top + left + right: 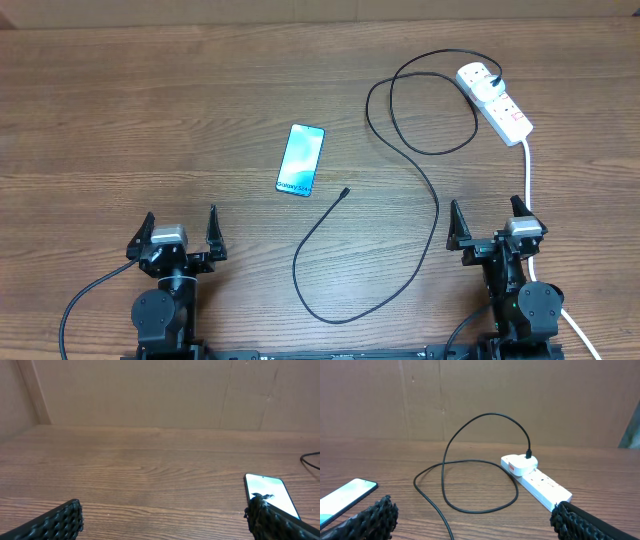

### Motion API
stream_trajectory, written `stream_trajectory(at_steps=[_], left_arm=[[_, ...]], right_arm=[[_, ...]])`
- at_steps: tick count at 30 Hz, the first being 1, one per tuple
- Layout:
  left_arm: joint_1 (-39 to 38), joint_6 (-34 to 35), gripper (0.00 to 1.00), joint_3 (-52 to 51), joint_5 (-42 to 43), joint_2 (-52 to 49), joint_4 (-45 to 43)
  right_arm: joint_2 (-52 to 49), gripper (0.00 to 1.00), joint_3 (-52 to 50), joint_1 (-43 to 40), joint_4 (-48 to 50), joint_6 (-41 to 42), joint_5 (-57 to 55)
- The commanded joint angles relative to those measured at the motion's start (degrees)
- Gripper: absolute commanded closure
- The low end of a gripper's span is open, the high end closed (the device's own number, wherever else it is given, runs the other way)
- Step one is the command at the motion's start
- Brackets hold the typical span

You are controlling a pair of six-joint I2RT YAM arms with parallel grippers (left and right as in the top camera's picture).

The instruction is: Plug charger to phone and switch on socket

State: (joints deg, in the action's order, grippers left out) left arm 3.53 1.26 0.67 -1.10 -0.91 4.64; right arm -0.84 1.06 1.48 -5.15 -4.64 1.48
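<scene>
Beside the phone (301,160) lies the charger tip (345,192), so the right tool (486,215), spread and empty like the left tool (180,220), should pinch just behind it.

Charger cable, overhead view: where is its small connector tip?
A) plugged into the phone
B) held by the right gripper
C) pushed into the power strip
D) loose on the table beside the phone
D: the connector tip lies on the table, with a clear gap between it and the phone.
</scene>
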Motion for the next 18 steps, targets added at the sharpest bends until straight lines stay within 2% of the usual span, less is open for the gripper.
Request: stream_trajectory(at_steps=[1,18], left_arm=[[0.6,-1.1,0.0,-0.4,0.5,0.4,-0.2],[0.6,-1.1,0.0,-0.4,0.5,0.4,-0.2]], right_arm=[[0.7,0.0,-0.6,-0.2,0.3,0.3,-0.1],[0.7,0.0,-0.6,-0.2,0.3,0.3,-0.1]])
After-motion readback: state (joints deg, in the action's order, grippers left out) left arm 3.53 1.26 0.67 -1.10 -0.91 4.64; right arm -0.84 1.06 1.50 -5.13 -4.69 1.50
